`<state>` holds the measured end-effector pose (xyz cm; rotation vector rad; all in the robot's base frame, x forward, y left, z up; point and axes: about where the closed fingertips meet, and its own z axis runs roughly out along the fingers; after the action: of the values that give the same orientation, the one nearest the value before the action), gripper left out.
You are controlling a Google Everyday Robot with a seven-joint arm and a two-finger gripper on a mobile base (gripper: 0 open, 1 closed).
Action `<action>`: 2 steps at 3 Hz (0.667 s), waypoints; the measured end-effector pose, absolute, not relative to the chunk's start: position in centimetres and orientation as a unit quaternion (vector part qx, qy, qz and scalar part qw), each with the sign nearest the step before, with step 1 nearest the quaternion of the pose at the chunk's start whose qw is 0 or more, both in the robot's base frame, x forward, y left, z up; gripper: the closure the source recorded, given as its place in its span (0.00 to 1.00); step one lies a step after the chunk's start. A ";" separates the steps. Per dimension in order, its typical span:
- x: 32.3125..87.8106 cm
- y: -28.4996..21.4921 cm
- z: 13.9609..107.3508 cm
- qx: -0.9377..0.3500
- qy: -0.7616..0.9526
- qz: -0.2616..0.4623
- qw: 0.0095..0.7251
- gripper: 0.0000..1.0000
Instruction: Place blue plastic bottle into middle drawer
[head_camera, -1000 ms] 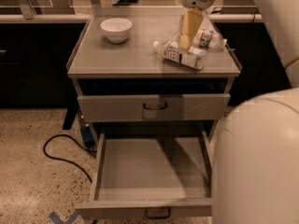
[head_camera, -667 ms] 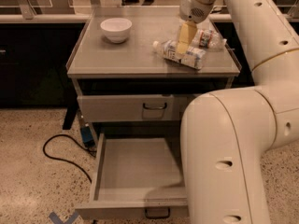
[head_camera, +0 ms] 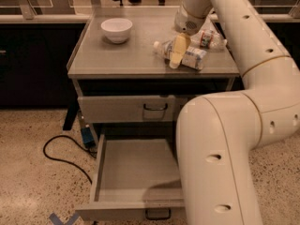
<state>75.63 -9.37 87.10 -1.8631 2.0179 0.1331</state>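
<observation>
Cabinet top, mid-task: my gripper (head_camera: 174,62) has come down and a little to the left since a moment ago, and now hangs right over the blue plastic bottle (head_camera: 192,59), overlapping its middle in this view. Whether the gripper is spread, closed or already pinching the bottle, I cannot tell from this angle.

The bottle has not moved. It lies on its side on the grey cabinet top (head_camera: 136,55), near the front right edge, with its white cap pointing left. The middle drawer (head_camera: 100,168) stays pulled well out below, its dark loop handle at the bottom front. My arm (head_camera: 220,163) still fills the right foreground, much as it did a moment ago.

Just behind the blue plastic bottle, to the right, lies a clear bottle with a red label (head_camera: 209,39), close enough that the two look nearly touching. A white bowl (head_camera: 116,29) stands well apart at the back left of the top. The upper drawer (head_camera: 112,109) sits between the top and the open one. A black cable (head_camera: 61,156) loops over the speckled floor to the left, and a blue tape mark (head_camera: 63,218) shows at the bottom edge.

The thick lower part of my arm hides the right side of the open drawer and the right end of the upper one.
</observation>
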 end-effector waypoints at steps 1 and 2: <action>76.0 -9.3 81.8 -0.657 0.731 0.088 0.164 0.00; 76.3 -9.1 81.3 -0.656 0.731 0.091 0.162 0.00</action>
<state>76.26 -9.07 81.28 -1.8729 2.0862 0.2603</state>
